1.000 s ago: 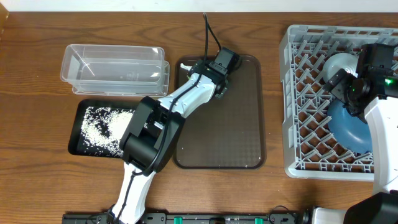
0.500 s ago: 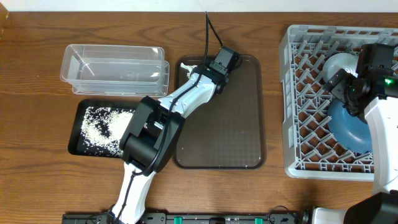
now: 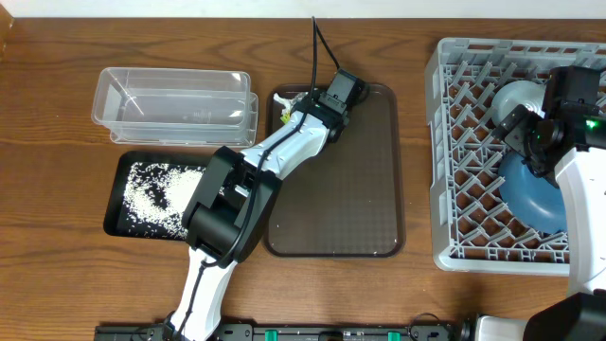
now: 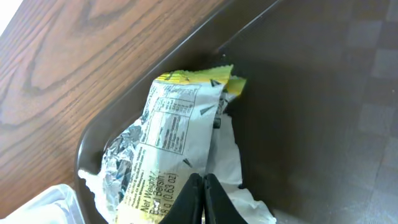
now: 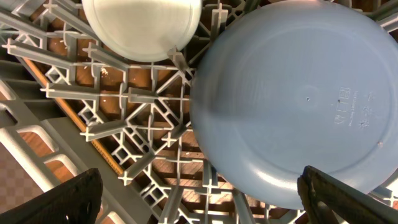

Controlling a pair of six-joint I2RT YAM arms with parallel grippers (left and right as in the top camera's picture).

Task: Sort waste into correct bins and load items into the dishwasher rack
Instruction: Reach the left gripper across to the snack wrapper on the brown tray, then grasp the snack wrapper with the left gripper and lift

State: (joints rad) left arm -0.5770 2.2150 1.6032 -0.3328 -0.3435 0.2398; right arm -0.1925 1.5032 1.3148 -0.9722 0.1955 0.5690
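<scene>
L gripper (image 4: 203, 185) has snapped shut since prev frame, tips now pinching wrapper (image 4: 168, 137) in back-left corner of brown tray (image 3: 369, 189). Not lifted yet; next prob carry to clear tub (image 3: 175, 99). R gripper (image 5: 199, 202) wide, empty, over rack (image 3: 454, 142).

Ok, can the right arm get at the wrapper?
Probably not: the left gripper is pinching the wrapper in a corner of the brown tray, and the right gripper hangs open over the rack, well apart.
</scene>
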